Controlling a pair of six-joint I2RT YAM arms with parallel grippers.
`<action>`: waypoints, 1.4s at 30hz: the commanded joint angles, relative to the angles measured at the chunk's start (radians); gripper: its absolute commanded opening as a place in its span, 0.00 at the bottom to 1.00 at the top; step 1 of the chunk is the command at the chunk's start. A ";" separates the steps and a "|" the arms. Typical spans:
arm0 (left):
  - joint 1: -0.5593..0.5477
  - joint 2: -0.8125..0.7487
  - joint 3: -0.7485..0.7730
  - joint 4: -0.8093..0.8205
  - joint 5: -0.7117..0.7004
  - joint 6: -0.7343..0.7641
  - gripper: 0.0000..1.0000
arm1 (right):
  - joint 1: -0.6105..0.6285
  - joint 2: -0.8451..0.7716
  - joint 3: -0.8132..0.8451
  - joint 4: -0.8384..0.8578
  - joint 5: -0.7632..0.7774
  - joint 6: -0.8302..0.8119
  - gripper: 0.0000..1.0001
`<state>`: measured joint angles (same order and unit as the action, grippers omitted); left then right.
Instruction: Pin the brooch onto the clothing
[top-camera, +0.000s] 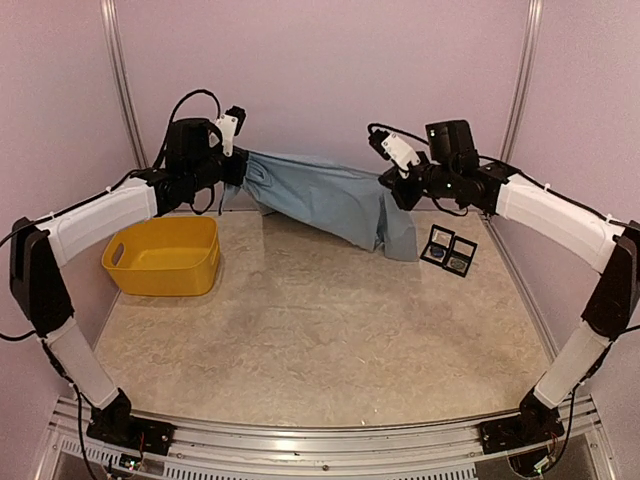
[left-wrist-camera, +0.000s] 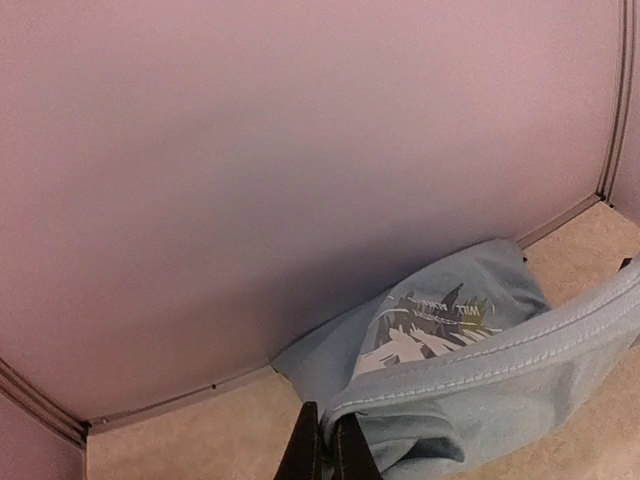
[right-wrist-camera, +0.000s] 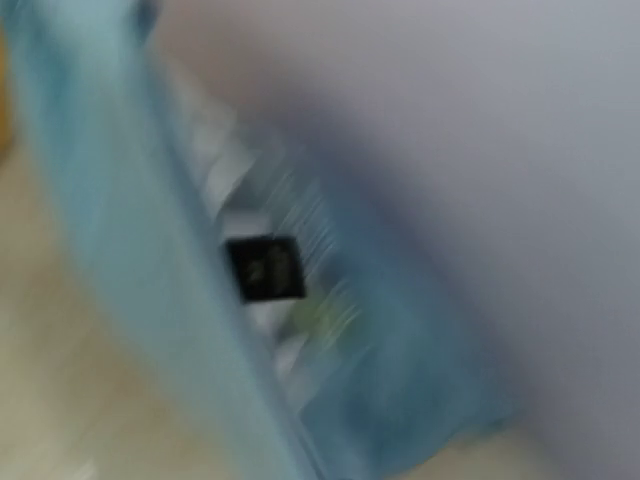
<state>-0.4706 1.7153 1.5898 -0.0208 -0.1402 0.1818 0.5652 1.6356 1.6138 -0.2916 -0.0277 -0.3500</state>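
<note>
Light blue cloth T-shirt (top-camera: 330, 200): soft matt fabric, stitched hem, white print.
Yellow rectangular plastic tub (top-camera: 165, 275): smooth, faint sheen.
Beige speckled tabletop (top-camera: 320, 340): matt, finely mottled.
Silver metal rail (top-camera: 330, 447) at the near edge: ribbed, dull shine.

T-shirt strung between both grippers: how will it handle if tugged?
Likely floppy: the T-shirt sags between the left gripper and right gripper, one end drooping toward the table. Probably light: two edge pinches carry it. It may bunch rather than slide; folds gather at the left fingers.
</note>
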 joint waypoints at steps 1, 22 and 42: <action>-0.049 -0.168 -0.295 -0.071 -0.141 -0.220 0.00 | 0.074 -0.090 -0.219 -0.206 -0.160 0.059 0.00; -0.304 -0.524 -0.727 -0.297 -0.033 -0.572 0.56 | 0.457 -0.103 -0.541 -0.484 -0.462 0.304 0.44; -0.295 0.298 -0.225 -0.376 0.127 -0.212 0.23 | 0.029 0.476 -0.191 -0.040 0.015 0.690 0.00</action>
<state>-0.7628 1.9484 1.3457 -0.3023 -0.0528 -0.1074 0.6224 2.0445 1.3510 -0.3294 -0.1398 0.2863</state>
